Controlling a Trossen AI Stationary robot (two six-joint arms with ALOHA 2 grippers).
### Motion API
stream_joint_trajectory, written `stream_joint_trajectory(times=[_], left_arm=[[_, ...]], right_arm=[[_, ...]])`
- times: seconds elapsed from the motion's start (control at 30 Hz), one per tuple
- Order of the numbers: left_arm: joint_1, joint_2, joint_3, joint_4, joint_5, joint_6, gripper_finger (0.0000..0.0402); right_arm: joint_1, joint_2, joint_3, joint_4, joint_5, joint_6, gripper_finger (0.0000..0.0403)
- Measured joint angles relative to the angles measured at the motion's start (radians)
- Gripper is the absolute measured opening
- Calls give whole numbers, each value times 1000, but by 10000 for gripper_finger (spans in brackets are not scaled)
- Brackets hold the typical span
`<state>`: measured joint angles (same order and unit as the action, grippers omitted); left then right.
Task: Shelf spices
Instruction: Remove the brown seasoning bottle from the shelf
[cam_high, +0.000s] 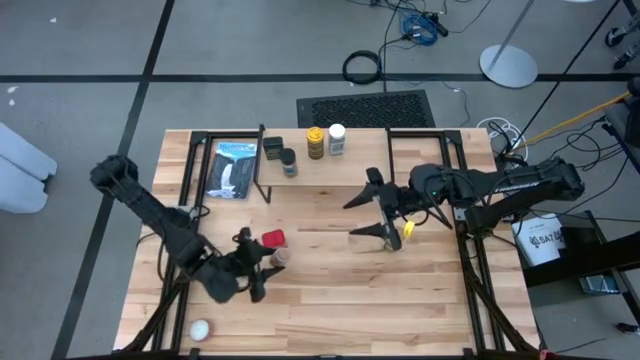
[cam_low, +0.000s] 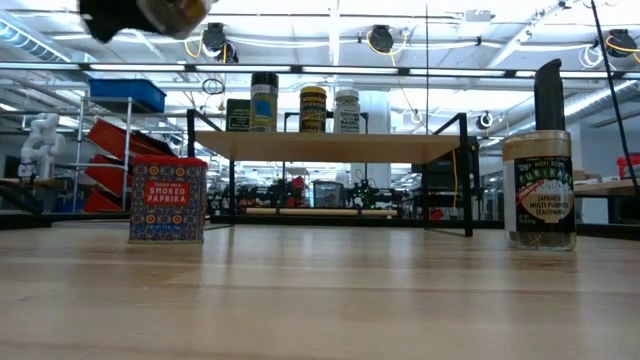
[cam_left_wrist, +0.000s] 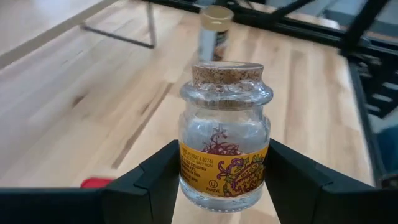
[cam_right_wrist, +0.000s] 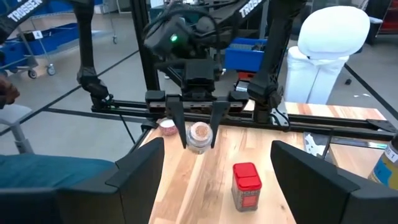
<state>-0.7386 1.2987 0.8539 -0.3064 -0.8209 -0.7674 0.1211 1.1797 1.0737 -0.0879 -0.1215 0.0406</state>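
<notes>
The left pincer (cam_high: 268, 262) is clamped on the cork-topped jar (cam_left_wrist: 225, 134), lifted clear of the counter (cam_high: 330, 300) just beside the red tin (cam_high: 272, 239), which stands well short of the shelf (cam_high: 350, 145). To do this carry well, I would keep the jar upright and high enough to clear the plank's front edge, then set it in the bare stretch of plank beside the white-lidded jar (cam_high: 336, 138). The right pincer (cam_high: 375, 205) hangs spread wide and empty, near the yellow-lidded jar (cam_high: 407, 231) standing on the counter beyond the red tin. Count: four containers on the shelf, three on the counter, one in the air; one shelf; two arms.
</notes>
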Motion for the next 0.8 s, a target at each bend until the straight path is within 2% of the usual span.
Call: stream_joint_trajectory(times=[0.17, 0.3, 0.47, 0.8], left_arm=[[-101, 73, 0, -49, -134, -187, 209], [-157, 164, 0, -48, -200, -285, 209], [-181, 282, 0, -69, -239, -372, 209], [-156, 487, 0, -101, -249, -608, 209]], right_arm=[[0, 0, 0, 0, 0, 3, 281], [0, 5, 0, 1, 0, 3, 281], [2, 17, 0, -1, -4, 12, 281], [43, 56, 0, 1, -7, 19, 281]])
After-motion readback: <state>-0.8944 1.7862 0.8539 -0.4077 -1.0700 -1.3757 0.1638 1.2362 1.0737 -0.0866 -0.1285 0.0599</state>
